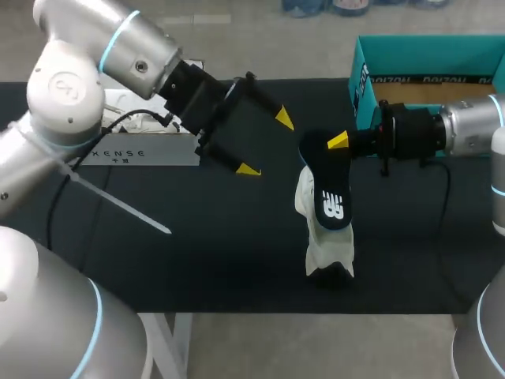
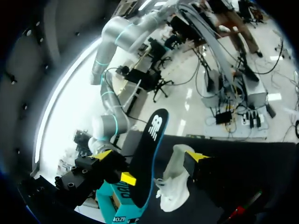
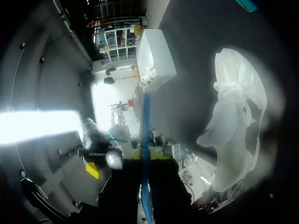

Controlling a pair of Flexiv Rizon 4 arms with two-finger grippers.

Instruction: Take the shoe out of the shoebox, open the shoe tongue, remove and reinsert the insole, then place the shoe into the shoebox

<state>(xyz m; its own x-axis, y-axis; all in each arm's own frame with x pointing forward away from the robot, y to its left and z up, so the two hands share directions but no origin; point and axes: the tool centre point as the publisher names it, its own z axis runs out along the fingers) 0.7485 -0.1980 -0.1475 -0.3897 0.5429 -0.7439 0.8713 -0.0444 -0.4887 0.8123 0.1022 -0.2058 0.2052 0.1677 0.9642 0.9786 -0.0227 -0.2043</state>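
**A:** why's the insole (image 1: 325, 189) dangling like that?

**B:** right gripper (image 1: 336, 143) is clamped on its top end, arm coming in level from the shoebox (image 1: 363, 83) side. That hangs it right over the shoe (image 1: 319, 245) on the table (image 1: 197, 237), probably for reinserting. Left gripper (image 1: 266, 144) hovers nearby, angled down, fingers spread, empty.

The shoe (image 1: 327, 251) is soft white knit cloth, the insole (image 1: 323, 183) matt dark, the shoebox (image 1: 426, 51) teal cardboard on a matt black surface (image 1: 197, 237).

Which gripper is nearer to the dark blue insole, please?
Right. The right gripper pinches the dark blue insole at its end; the left gripper hangs open beside it, apart.
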